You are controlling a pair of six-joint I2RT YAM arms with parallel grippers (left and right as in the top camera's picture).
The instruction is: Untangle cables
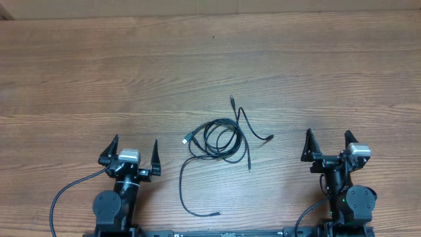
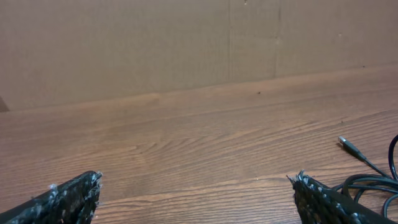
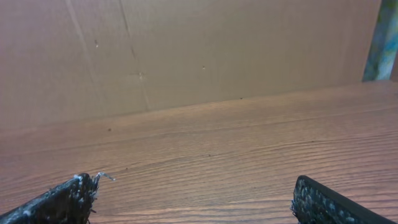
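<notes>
The cables (image 1: 221, 138) lie in a loose black tangle of coils at the middle of the wooden table, with a silver-tipped plug (image 1: 187, 139) at the left and loose ends trailing to the front and back. In the left wrist view the silver-tipped plug (image 2: 349, 147) and some coils (image 2: 373, 183) show at the far right. My left gripper (image 1: 135, 150) is open and empty, left of the tangle. My right gripper (image 1: 327, 143) is open and empty, right of it. The right wrist view shows no cable.
The wooden table (image 1: 99, 79) runs back to a brown cardboard wall (image 2: 155, 43). Thick black arm cables (image 1: 66, 197) hang at the front edge by the arm bases.
</notes>
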